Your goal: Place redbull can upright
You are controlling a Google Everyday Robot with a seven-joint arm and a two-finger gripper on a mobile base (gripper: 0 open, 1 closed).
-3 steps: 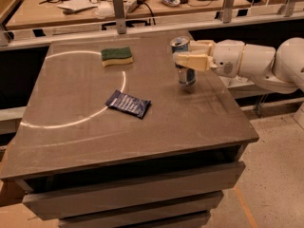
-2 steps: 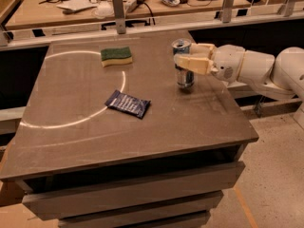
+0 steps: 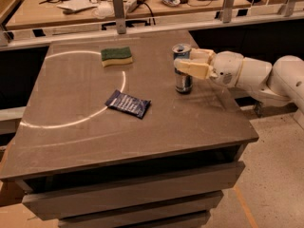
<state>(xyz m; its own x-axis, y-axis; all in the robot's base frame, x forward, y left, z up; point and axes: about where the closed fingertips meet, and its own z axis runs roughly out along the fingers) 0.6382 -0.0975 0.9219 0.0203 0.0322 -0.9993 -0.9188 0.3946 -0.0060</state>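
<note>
My gripper (image 3: 185,61) is sitting over the right side of the table (image 3: 142,132), opening around the redbull can (image 3: 183,83). Its two fingers (image 3: 193,69) are showing as flat, blocky pieces in a pale cream-yellow, warmer than the rest of me. Behind them my wrist (image 3: 229,70) is swelling into a smooth, rounded white shell, with a faint greyish patch on its side and a thin seam ringing it. Further back my arm (image 3: 289,77) is widening into fatter glossy white casings, bulbous at the joints, with grey shadow gathering underneath
</note>
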